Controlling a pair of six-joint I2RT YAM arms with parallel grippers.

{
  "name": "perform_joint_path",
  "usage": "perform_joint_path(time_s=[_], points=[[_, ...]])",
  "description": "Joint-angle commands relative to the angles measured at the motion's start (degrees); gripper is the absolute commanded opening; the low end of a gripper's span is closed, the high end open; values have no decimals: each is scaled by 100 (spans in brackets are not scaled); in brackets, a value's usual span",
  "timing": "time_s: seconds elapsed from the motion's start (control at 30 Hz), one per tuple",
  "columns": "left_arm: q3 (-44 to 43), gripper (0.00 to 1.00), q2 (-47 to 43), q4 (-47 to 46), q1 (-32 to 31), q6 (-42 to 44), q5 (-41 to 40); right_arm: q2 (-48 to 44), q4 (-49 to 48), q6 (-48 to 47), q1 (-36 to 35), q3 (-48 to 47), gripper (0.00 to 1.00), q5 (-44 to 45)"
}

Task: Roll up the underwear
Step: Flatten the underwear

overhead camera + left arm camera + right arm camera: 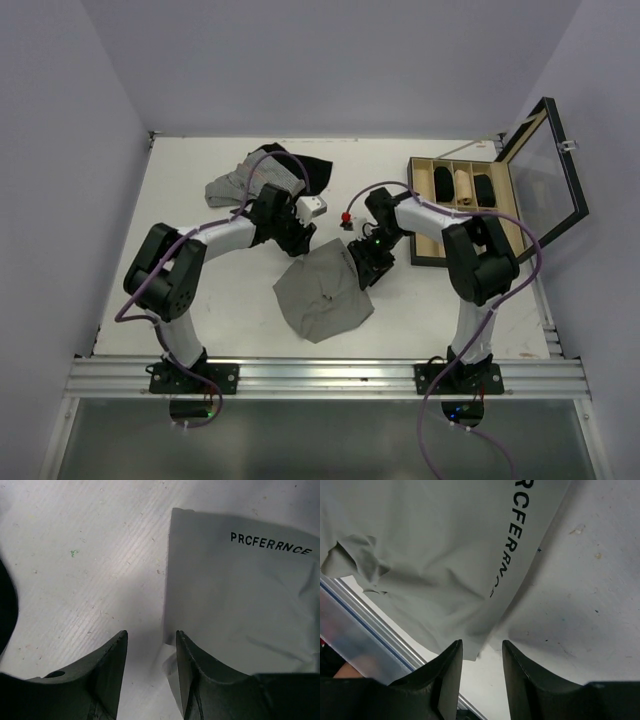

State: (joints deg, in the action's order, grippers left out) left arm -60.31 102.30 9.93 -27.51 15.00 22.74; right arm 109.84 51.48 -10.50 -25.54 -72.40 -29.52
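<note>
The grey underwear (322, 290) lies spread flat on the white table, between the two arms and towards the front. My left gripper (300, 240) is at its far left corner, low over the table. In the left wrist view the jaws (150, 636) are open and empty, and a plain side (240, 590) edge of the underwear runs just beside the right finger. My right gripper (368, 268) is at the cloth's right corner. In the right wrist view it (482, 645) is open, with the corner of the underwear (435, 565) lying just ahead of the gap.
A pinstriped garment (235, 185) and a black garment (305, 170) are piled at the back left. A small white object (313, 208) and a red piece (347, 217) are parts of my arms. A wooden compartment box (420, 205) with its glass lid (545, 170) open stands right. A metal rail (320, 375) runs along the front.
</note>
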Motion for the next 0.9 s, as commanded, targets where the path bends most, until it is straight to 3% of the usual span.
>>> perform_joint_path(time_s=[0.0, 0.2, 0.33, 0.4, 0.63, 0.67, 0.73, 0.87], points=[[-270, 47, 140, -501, 52, -217, 107, 81, 292, -188, -47, -143, 42, 210], [-183, 47, 325, -668, 70, -384, 599, 213, 503, -426, -320, 24, 45, 60], [-156, 42, 501, -660, 79, -490, 810, 379, 608, -558, -486, -19, 41, -1], [-139, 39, 571, -642, 79, -499, 863, 450, 609, -620, -540, -46, 35, -19], [178, 9, 309, -624, 184, -402, 1320, 793, 327, -461, -505, -590, 12, 332], [239, 0, 186, -581, 228, -376, 1329, 880, 301, -479, -496, -704, 6, 402], [292, 0, 62, -545, 403, -358, 1461, 986, 310, -514, -426, -1091, 1, 534], [380, 0, -333, -449, 965, -332, 1698, 1302, 564, -733, -259, -1925, 0, 509]])
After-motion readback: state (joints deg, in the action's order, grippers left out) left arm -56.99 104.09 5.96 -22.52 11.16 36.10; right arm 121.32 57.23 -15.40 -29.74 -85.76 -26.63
